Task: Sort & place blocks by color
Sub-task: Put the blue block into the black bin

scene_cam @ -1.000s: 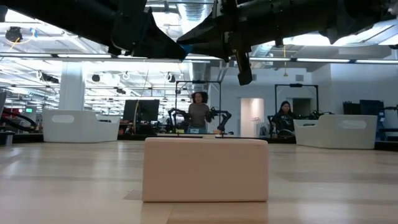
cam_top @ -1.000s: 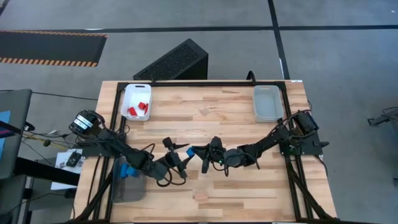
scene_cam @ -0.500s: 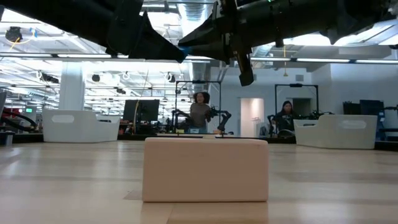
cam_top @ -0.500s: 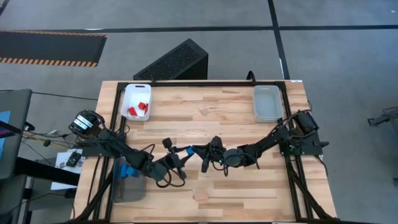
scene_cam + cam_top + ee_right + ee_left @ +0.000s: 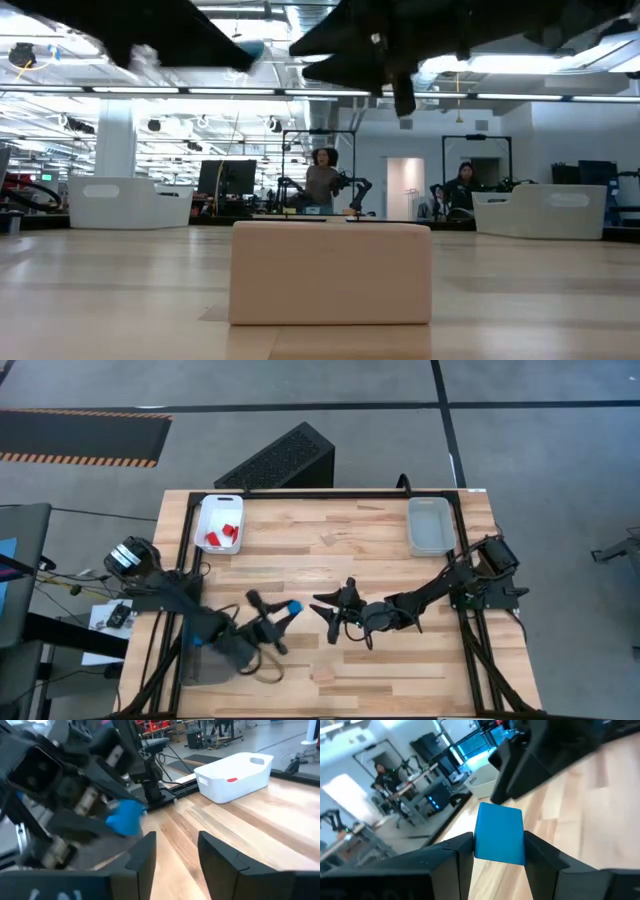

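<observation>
- Right now your left gripper (image 5: 283, 616) is gripping a blue block (image 5: 499, 834) between its fingers (image 5: 452, 851), off the table, just left of the middle of the table.
- The block is sitting out toward the fingertips, so if you are swinging fast it could be slipping out and dropping onto the table (image 5: 400, 660).
- Your right gripper (image 5: 330, 610) is hanging just beside the left one with its jaws apart and nothing in them; the two are close enough that a wide turn risks a knock.
- A wooden block (image 5: 324, 674) is lying on the table toward the front, below and between the grippers; a low pass could be nudging it away.
- Another wooden piece (image 5: 328, 540) is resting mid-table toward the back, well clear.
- Red blocks (image 5: 222, 532) are already sitting in the white tray (image 5: 204, 512) at the back-left, so you are risking a colour mix if the blue goes there.
- The clear tray (image 5: 430, 550) at the back-right is looking bare; I cannot tell more.
</observation>
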